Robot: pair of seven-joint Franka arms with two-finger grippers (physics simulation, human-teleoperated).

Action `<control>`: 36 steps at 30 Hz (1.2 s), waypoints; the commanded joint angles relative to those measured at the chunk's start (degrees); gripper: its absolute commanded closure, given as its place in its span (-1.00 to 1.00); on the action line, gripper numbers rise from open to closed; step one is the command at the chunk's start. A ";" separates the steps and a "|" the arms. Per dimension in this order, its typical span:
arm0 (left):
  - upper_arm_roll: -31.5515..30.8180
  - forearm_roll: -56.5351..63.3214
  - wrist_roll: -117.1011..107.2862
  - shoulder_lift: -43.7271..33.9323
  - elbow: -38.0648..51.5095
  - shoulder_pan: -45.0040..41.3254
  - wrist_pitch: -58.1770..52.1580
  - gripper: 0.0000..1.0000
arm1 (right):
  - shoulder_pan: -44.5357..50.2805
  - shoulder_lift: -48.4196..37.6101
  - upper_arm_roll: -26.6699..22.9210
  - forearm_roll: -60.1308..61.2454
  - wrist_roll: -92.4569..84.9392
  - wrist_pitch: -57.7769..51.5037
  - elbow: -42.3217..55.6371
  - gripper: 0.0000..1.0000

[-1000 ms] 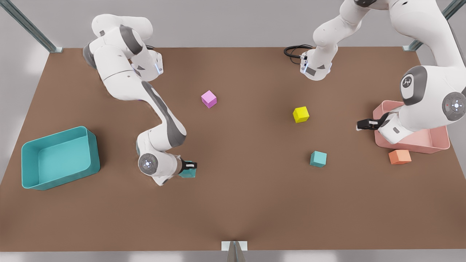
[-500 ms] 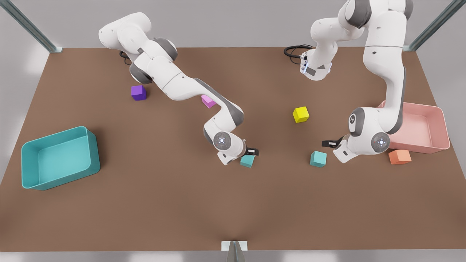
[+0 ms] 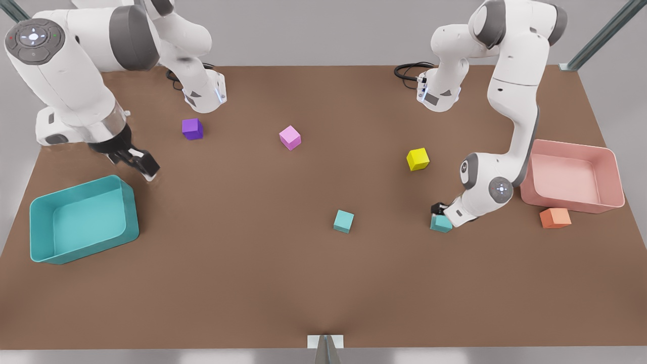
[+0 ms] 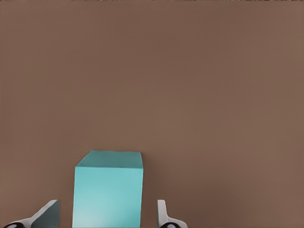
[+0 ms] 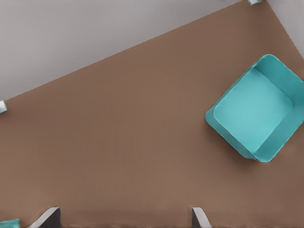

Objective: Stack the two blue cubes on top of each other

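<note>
Two blue cubes rest on the brown table. One blue cube (image 3: 343, 221) sits alone near the middle. The other blue cube (image 3: 441, 224) (image 4: 108, 190) is toward the front view's right, and my left gripper (image 3: 438, 212) (image 4: 107, 218) is lowered over it. Its fingers stand open on either side of this cube, with a small gap on each side. My right gripper (image 3: 144, 166) (image 5: 123, 216) hangs open and holds nothing, raised above the table at the front view's left, near the teal bin.
A teal bin (image 3: 129, 212) (image 5: 232, 142) stands at the front view's left and a pink bin (image 3: 571, 199) at its right. Purple (image 3: 192, 128), pink (image 3: 290, 137), yellow (image 3: 418, 158) and orange (image 3: 555, 218) cubes lie scattered.
My right gripper carried one blue cube toward the middle, let it go and pulled back up to the front view's left. My left gripper came down around the other blue cube.
</note>
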 commanded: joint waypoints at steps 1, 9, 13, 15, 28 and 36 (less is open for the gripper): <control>0.06 0.16 4.00 0.41 -0.01 -0.07 3.76 -1.00 | 0.25 -7.23 -2.19 3.70 -41.08 -10.52 -8.72 -1.00; 1.37 0.25 3.92 5.16 -0.01 -0.95 6.22 -1.00 | 0.60 -2.32 -2.54 4.14 -40.73 -6.20 -10.15 -1.00; 1.46 0.25 3.92 5.60 -0.01 -1.65 6.30 -1.00 | 0.60 -1.97 -2.46 4.41 -40.73 -6.20 -10.24 -1.00; 1.55 0.16 3.91 5.51 -0.01 -1.74 6.22 -0.44 | 0.60 -1.88 -2.54 4.58 -40.82 -6.20 -10.15 -1.00; 1.99 0.25 -29.21 -4.60 3.23 -13.68 -12.49 -0.24 | 0.42 -1.18 -2.72 5.02 -41.00 -6.11 -10.07 -1.00; 1.90 0.07 -56.55 11.92 37.78 -31.79 -29.99 -0.24 | 0.34 -0.83 -2.90 5.02 -41.26 -6.02 -10.07 -1.00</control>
